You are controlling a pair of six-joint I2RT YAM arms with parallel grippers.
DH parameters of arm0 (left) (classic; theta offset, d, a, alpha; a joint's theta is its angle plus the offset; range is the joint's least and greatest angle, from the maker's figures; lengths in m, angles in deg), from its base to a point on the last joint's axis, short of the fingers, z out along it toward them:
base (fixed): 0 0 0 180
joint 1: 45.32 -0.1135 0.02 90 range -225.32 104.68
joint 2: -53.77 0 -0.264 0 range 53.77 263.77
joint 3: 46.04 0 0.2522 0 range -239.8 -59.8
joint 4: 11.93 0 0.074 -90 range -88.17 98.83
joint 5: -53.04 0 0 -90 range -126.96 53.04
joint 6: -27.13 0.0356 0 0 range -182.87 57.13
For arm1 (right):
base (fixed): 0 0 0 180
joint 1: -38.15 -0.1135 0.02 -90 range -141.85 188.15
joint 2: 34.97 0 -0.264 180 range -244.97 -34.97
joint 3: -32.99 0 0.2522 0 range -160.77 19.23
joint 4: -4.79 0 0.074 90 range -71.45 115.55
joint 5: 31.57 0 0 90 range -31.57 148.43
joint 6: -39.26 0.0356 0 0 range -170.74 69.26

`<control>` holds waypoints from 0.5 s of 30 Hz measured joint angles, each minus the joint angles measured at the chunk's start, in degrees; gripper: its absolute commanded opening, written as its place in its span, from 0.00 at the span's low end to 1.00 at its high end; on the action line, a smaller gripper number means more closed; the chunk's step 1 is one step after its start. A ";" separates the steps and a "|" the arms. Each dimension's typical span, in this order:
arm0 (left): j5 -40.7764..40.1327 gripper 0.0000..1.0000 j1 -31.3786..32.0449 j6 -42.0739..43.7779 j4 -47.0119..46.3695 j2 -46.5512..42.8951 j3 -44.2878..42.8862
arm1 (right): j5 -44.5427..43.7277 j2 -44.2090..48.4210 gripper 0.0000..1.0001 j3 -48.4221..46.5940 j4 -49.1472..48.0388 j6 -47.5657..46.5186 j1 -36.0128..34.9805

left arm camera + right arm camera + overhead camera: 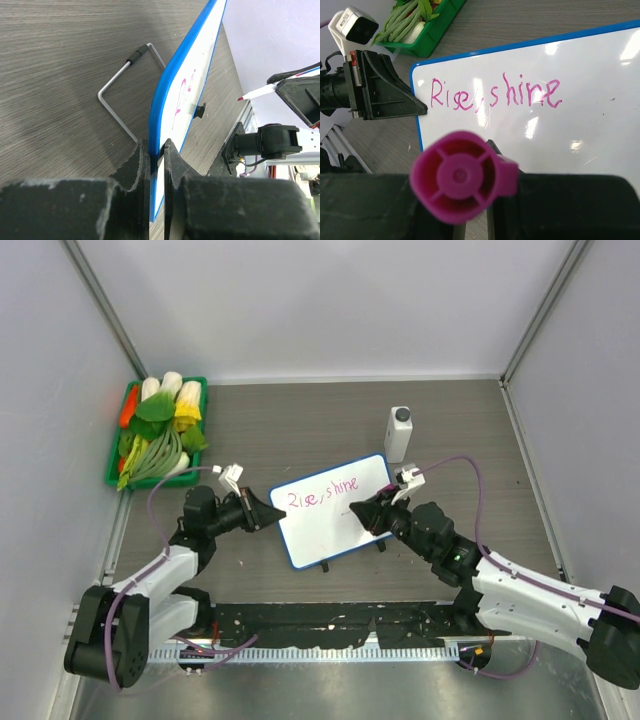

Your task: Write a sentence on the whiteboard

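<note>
The whiteboard [340,532] lies slanted mid-table, its blue rim [165,95] seen edge-on in the left wrist view. One line of the sentence [322,495] is written on it in pink and reads "Rise, shine" [495,95]. My left gripper [272,512] is shut on the whiteboard's left edge, with the rim pinched between the fingertips [154,147]. My right gripper [368,512] is shut on a pink marker [461,175] over the board's middle, below the writing. The marker tip [257,92] hovers just off the white surface. The pink end cap hides my right fingertips.
A green tray [205,385] of vegetables stands at the back left. A white bottle with a grey cap [399,432] stands just beyond the board's far right corner. A bent wire stand [117,82] is behind the board. A black rail [330,625] runs along the near edge.
</note>
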 measured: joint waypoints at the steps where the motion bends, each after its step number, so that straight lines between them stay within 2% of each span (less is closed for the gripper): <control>1: 0.00 0.00 0.02 0.44 1.33 -0.57 -0.42 | 0.00 -0.17 0.01 0.00 -0.02 -0.11 -0.26; 6: 0.09 0.00 0.04 1.84 4.33 -3.30 -0.72 | -0.28 -1.60 0.01 -0.15 -0.81 -0.37 -1.77; 15: 0.94 0.00 0.04 2.47 4.13 -5.86 0.55 | -2.80 -5.66 0.01 -0.15 -5.90 -0.31 -5.60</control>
